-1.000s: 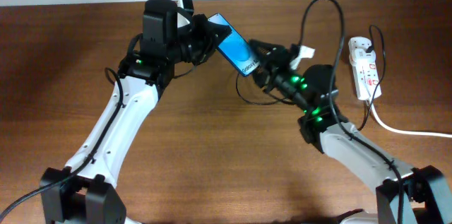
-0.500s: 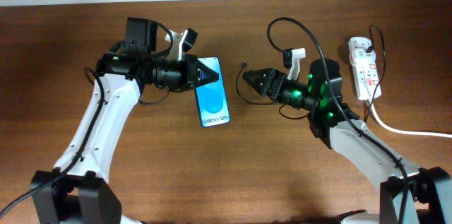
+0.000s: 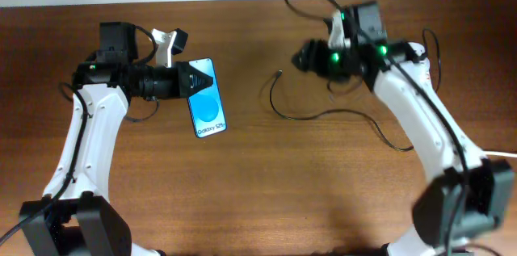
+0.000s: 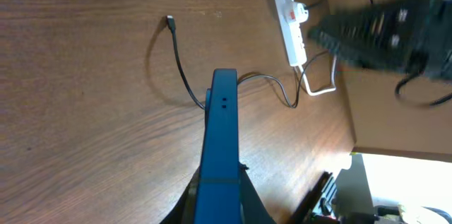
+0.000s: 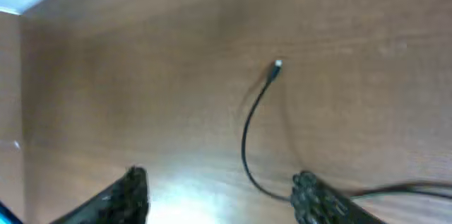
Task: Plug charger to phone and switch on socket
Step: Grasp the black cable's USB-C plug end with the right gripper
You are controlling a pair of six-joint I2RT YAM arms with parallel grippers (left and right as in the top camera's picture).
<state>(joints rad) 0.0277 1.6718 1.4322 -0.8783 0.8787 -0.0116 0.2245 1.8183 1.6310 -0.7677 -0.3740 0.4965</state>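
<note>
Two arms over wooden surface [image 3: 242, 183]. Left fingers [image 3: 192, 80] clamped on one end of phone [image 3: 207, 104], blue screen up; contact with surface unclear. Right fingers [image 5: 134, 190] spread, empty, hovering above charger [image 5: 244, 143]. Charger lies loose on surface, plug tip [image 3: 279, 72] free, well apart from phone. Socket [image 4: 289, 25] on right side, beyond cable. Phone: rigid, slick glass, probably light; hold by edges. Charger: thin, limp; best grip likely just behind tip. No containers in view.
</note>
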